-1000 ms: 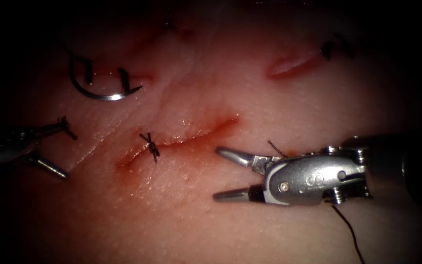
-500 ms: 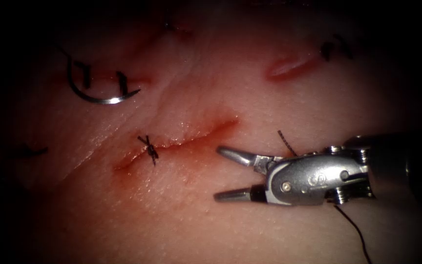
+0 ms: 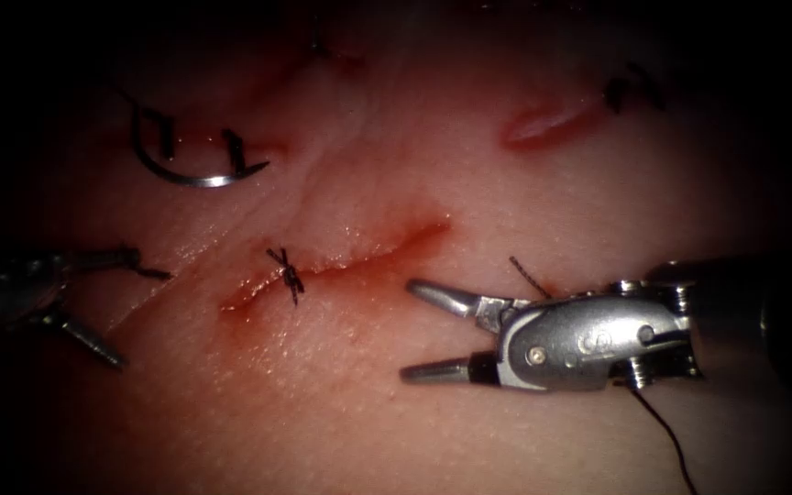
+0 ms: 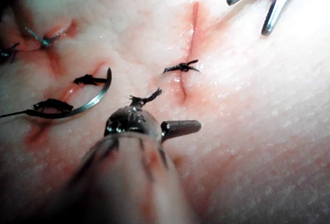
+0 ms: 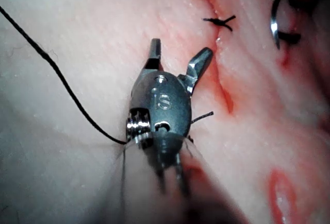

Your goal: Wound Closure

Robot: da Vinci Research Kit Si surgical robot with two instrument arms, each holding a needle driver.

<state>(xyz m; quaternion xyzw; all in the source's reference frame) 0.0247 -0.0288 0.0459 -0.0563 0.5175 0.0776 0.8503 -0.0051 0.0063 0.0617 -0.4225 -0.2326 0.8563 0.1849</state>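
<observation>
Steel hands stand on opposite sides of the cut (image 3: 341, 261) in the tissue (image 3: 323, 403). The right hand (image 3: 419, 332) lies just right of the cut's middle with its two jaws spread wide apart and nothing between them; a short cut end of thread (image 3: 526, 275) pokes up beside its wrist, and a long dark thread (image 3: 662, 435) trails from under its body toward the tissue's near right edge. The left hand (image 3: 130, 312) sits near the tissue's left edge, jaws parted, with a short frayed bit of thread (image 3: 150, 271) at the tip of its upper jaw; whether that jaw grips it cannot be told. The curved needle (image 3: 196, 174) lies flat on the tissue toward the far left corner, well apart from both hands and held by neither, beside two older dark stitches (image 3: 231, 148). One knotted stitch (image 3: 286, 273) crosses the cut left of its middle. Red fluid (image 3: 405, 236) lines the cut.
</observation>
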